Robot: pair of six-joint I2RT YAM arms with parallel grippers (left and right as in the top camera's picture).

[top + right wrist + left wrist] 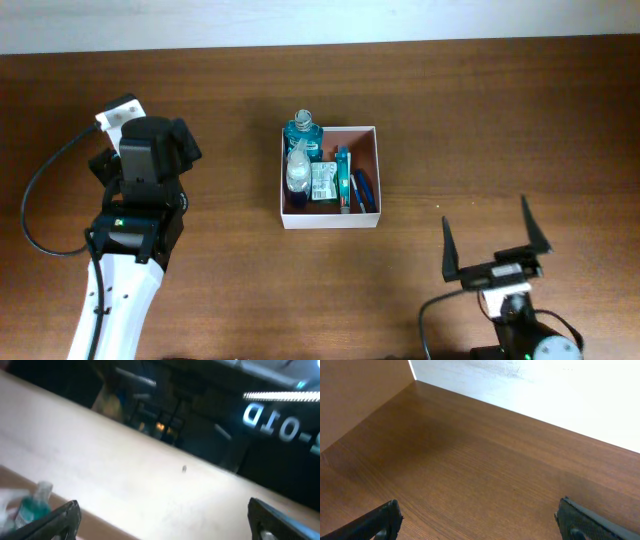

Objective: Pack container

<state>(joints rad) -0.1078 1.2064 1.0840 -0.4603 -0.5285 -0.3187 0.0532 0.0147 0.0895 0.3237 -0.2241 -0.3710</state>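
Black and two-fingered, the left tool [479,507] was released. Its fingertips sat wide apart at the bottom corners of the left wrist view, with only brown wood-grain desk [470,460] between them. A pale wall ran along the far edge of the desk at 12 o'clock.

Seen from overhead, the left arm [140,190], black above a white lower link, stood over the desk at 9 o'clock from the container [330,221], well apart from it.

The right tool [490,238] was also released, its two dark fingers splayed in a wide V and holding nothing. It hovered at 4 o'clock from the container, well apart from it. The right wrist view was blurred, showing the finger ends at the bottom corners, a pale surface, and a teal bottle [34,506] with a clear cap at 8 o'clock.

The container, a square white-walled box with a pinkish-brown inside, sat open-topped near the middle of the desk. Inside it, along the 9 o'clock wall, the teal bottle [303,131] lay at 11 o'clock, with a clear bottle [298,172] just beside it. A green-and-white packet [323,184] lay near the centre. Slim blue items [344,178] lay beside it toward 3 o'clock, and I could not tell what they were.
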